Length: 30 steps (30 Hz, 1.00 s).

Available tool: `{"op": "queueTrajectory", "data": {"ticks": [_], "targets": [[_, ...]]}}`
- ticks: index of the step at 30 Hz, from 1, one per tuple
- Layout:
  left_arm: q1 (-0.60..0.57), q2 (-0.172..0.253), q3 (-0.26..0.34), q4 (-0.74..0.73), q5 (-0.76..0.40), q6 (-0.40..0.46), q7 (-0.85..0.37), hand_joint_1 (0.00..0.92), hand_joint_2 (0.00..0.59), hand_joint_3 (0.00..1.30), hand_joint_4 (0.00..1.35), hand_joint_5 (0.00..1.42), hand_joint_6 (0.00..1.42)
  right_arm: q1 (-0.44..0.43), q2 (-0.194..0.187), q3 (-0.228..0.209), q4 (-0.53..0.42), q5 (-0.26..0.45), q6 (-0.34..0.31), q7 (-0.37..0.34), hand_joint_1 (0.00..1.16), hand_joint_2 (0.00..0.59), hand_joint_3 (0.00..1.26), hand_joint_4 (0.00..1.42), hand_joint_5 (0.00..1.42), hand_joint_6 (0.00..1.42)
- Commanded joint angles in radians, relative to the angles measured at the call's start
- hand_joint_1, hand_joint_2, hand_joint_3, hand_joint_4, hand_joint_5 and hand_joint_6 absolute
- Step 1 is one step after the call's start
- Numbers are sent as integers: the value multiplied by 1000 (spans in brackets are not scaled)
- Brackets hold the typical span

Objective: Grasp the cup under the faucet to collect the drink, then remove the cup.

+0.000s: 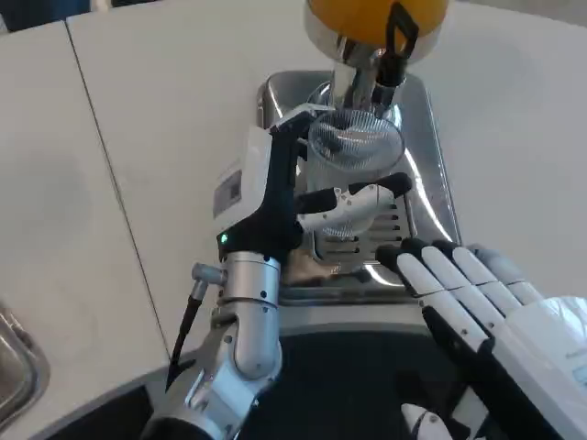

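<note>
Left hand grips cup; its label unreadable.

One cup, two hands

white table with a seam down the left, plus a metal thing poking in bottom-left

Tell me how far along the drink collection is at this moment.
Done: the left hand grips the clear cup, which is held above the metal drip tray under the faucet of the orange dispenser. In hand: collecting; whether liquid is flowing cannot be told. Left: removing the cup. The right hand waits open near the tray's front edge.
</note>
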<state>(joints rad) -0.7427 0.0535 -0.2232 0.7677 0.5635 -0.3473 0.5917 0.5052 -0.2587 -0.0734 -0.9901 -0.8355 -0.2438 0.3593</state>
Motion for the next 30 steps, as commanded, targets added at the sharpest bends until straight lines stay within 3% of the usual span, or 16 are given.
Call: {"op": "queueTrajectory", "data": {"ticks": [1,6,22,25,26,27,30], "targets": [[-17,-13,-43,0,44,-20,74,708,0,1144,1110,1353,1424,-8,-5,-21,-21,18,17,15,164,582,33,0,0,0],[-17,-13,-70,-1,60,-11,100,685,0,1060,1124,1312,1424,11,-8,-33,-26,26,6,7,164,586,35,0,0,0],[-30,-37,-95,52,57,22,97,667,0,985,1099,1275,1424,29,6,-63,-46,42,18,9,186,586,36,0,0,13],[-33,-33,-107,56,57,22,79,641,0,839,932,1154,1369,41,11,-66,-47,45,12,6,189,586,39,0,0,14],[-33,-32,-108,58,54,22,73,563,16,673,713,1018,1204,43,12,-67,-48,45,10,6,190,586,40,0,0,14],[-35,-31,-109,59,52,22,71,505,25,551,594,956,1198,43,13,-66,-48,46,10,6,191,586,41,0,0,14],[-40,-24,-105,65,43,18,63,423,35,404,456,860,1113,37,16,-61,-46,44,12,7,193,586,43,0,0,15]]}}
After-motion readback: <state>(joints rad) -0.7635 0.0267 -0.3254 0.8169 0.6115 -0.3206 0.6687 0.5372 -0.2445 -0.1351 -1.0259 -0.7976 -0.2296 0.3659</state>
